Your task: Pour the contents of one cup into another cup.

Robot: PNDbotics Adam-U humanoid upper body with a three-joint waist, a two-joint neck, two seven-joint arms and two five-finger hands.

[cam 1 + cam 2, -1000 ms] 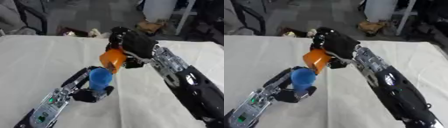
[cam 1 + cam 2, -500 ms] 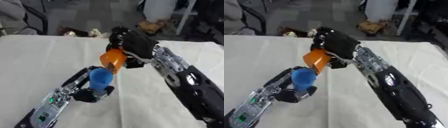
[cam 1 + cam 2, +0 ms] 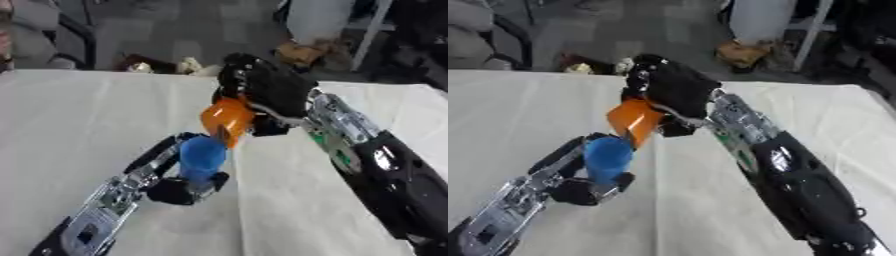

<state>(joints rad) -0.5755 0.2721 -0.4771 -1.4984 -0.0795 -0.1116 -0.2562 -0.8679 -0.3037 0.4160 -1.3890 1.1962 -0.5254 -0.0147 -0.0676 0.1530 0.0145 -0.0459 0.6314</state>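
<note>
Seemingly plastic glossy orange cup (image 3: 226, 118) and blue cup (image 3: 202, 158); creased cloth table (image 3: 79, 120).

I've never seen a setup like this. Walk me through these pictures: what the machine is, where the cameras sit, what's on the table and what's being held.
This is the upper body of a person-sized robot with two arms, steered by a person. Both pictures come from a pair of cameras in its head, looking down at the work, so they show nearly the same thing at the same moment.

The surface is a table covered with a white cloth. The arm coming in from the lower left ends in the left hand, whose fingers are curled round an upright blue cup. The arm from the right ends in the right hand, which holds an orange cup tipped over, its mouth pointing down toward the blue cup. That is a pouring pose. I cannot see anything flowing, nor what is inside either cup.
</note>
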